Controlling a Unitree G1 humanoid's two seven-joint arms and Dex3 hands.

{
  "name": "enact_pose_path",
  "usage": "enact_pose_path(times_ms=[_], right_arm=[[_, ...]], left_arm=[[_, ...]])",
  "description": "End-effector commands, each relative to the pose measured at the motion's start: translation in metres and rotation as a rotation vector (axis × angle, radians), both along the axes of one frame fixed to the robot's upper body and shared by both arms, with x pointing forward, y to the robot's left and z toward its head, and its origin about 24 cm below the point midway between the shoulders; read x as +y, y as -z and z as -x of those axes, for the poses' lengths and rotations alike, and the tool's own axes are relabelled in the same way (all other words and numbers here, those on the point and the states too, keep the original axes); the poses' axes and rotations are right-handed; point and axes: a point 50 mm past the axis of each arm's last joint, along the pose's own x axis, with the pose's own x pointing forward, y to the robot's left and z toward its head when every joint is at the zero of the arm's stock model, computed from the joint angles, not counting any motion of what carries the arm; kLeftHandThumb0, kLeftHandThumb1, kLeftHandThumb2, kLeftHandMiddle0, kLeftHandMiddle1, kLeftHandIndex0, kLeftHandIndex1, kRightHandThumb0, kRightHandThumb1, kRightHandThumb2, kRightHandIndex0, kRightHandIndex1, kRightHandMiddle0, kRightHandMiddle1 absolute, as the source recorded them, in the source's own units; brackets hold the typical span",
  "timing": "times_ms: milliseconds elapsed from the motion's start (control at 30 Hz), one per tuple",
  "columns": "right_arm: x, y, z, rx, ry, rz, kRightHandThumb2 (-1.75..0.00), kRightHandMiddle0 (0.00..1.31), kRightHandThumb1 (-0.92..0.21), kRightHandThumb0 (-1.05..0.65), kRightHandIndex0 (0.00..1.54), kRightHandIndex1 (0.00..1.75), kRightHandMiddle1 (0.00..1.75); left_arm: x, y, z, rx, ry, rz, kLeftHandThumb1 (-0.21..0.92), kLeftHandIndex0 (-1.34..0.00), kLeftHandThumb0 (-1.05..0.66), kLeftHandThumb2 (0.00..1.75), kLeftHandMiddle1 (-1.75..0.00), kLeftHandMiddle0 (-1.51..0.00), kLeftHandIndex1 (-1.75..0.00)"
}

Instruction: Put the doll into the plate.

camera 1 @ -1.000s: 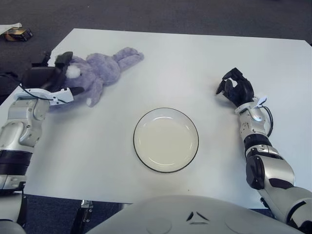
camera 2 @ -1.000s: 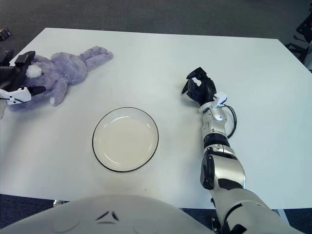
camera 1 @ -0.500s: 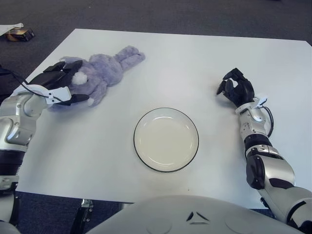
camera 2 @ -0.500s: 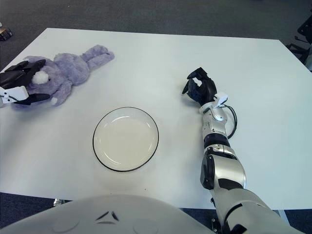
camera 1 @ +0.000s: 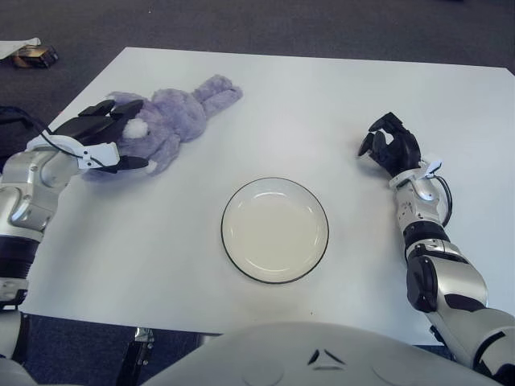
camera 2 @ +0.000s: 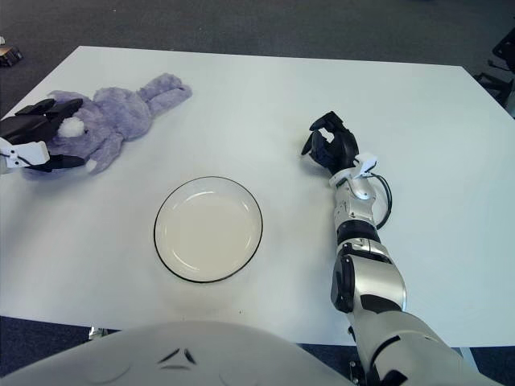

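Note:
A purple plush bunny doll lies on its front at the table's far left, ears pointing right and away. My left hand is at its tail end. The fingers reach over the doll's back and the thumb stretches along its near side, touching the fur without being curled tight. A white plate with a dark rim sits empty in the middle near me, well to the right of the doll. My right hand shows to the right of the plate, fingers curled, holding nothing.
The white table ends at the left just beyond my left arm, with dark carpet past it. A small box lies on the floor at the top left.
My left hand has turned slightly and stays at the doll's tail end. The doll has shifted slightly to the right. The right hand has stayed put.

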Motion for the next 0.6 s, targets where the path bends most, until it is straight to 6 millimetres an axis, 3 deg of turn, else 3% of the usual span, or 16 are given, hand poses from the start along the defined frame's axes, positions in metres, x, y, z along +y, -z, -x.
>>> enact_pose_path(times_ms=[0,33,100,333,367,400,433,500,567], right_arm=[[0.007,0.052,0.029,0.212,0.01,-0.087,-0.95,0.39,-0.61,-0.4,0.78,1.63,1.75],[0.008,0.052,0.029,0.209,0.01,-0.09,-0.95,0.39,-0.61,-0.4,0.78,1.63,1.75],[0.008,0.051,0.029,0.204,0.01,-0.092,-0.95,0.38,-0.61,-0.4,0.79,1.62,1.75],[0.008,0.051,0.029,0.196,0.005,-0.095,-0.93,0.37,-0.62,-0.4,0.79,1.6,1.75],[0.008,0.05,0.028,0.197,0.005,-0.096,-0.93,0.37,-0.62,-0.4,0.79,1.6,1.75],[0.009,0.05,0.028,0.197,0.005,-0.097,-0.93,0.37,-0.62,-0.4,0.79,1.6,1.75],[0.009,0.05,0.028,0.196,0.005,-0.099,-0.93,0.38,-0.62,-0.4,0.79,1.6,1.75],[0.009,0.05,0.028,0.197,0.006,-0.1,-0.93,0.38,-0.62,-0.4,0.8,1.6,1.75],[0.009,0.051,0.029,0.197,0.006,-0.101,-0.93,0.38,-0.62,-0.4,0.8,1.6,1.75]], left_arm=[[0.0,0.013,-0.003,-0.025,0.016,-0.032,0.89,0.0,-1.02,0.35,-0.02,-0.03,0.0],[0.0,0.013,-0.004,-0.062,0.022,-0.045,0.89,-0.01,-1.01,0.35,-0.02,-0.04,0.0],[0.001,0.013,-0.005,-0.103,0.03,-0.059,0.83,0.0,-0.98,0.4,-0.27,-0.02,-0.15],[0.001,0.019,-0.009,-0.207,0.041,-0.083,0.7,0.0,-0.89,0.52,-0.74,0.0,-0.49],[0.0,0.021,-0.011,-0.237,0.033,-0.084,0.66,0.0,-0.87,0.56,-0.87,0.0,-0.56],[-0.001,0.023,-0.012,-0.257,0.028,-0.086,0.59,0.0,-0.83,0.64,-1.08,0.0,-0.7],[-0.001,0.028,-0.015,-0.272,0.015,-0.083,0.57,0.0,-0.82,0.67,-1.15,0.0,-0.75],[-0.001,0.036,-0.02,-0.288,-0.004,-0.077,0.45,0.0,-0.74,0.82,-1.5,-0.03,-1.07],[-0.001,0.04,-0.023,-0.301,-0.013,-0.073,0.39,0.0,-0.68,0.92,-1.62,-0.09,-1.31]])
